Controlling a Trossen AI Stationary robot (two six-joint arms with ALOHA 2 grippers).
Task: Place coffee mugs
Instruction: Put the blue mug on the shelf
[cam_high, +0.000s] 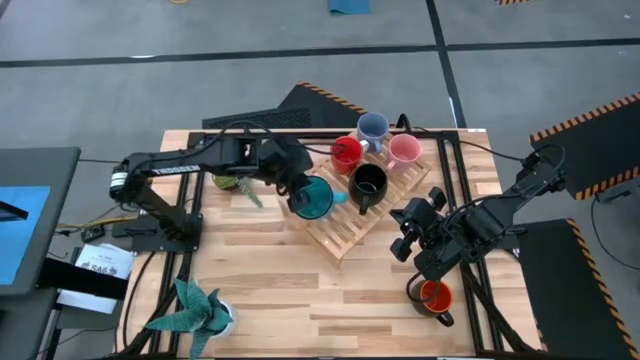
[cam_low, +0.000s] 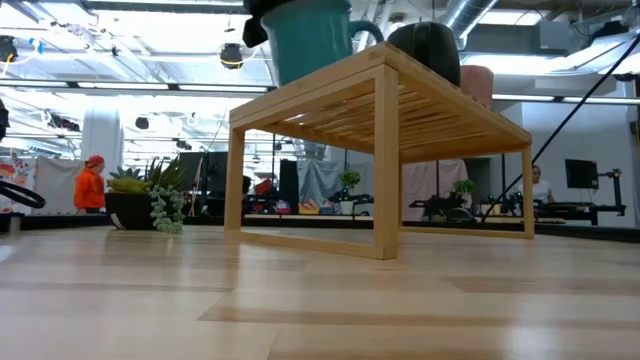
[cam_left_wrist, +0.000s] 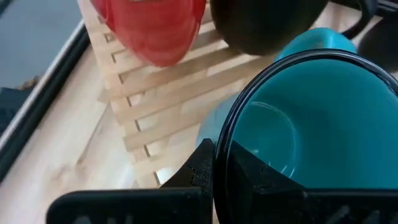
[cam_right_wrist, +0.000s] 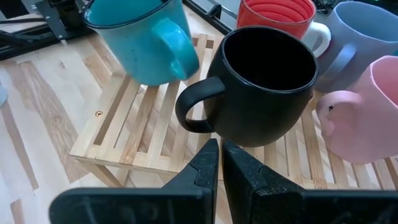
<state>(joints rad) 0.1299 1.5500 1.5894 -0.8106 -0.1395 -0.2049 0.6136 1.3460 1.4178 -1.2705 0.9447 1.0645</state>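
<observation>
The step in hand is judged to be the setting-down of the glossy teal handled mug (cam_high: 314, 197) on the slatted pale-wood rack (cam_high: 345, 232). The left gripper (cam_high: 297, 190), reached out from the left side of the table, is clamped on the teal mug's rim, one finger (cam_left_wrist: 205, 168) inside the rim. The mug is held tilted at the rack's left corner; in the low view its base seems at or just above the slats, and contact cannot be confirmed. The next move is judged to call for levelling the mug, lowering it squarely onto the slats, and only then letting go.

On the rack to the right, the glossy red mug (cam_high: 346, 153), the round black mug (cam_high: 368, 184), the lavender-blue mug (cam_high: 372, 128) and the pink mug (cam_high: 404, 150) are already placed.

Further right, the right gripper (cam_right_wrist: 220, 163) is poised just off the rack, aimed at the black mug, its fingers pressed together and empty. The orange-red mug with black handle (cam_high: 434, 297) is left on the wooden table (cam_high: 300, 300), near the right arm.
</observation>
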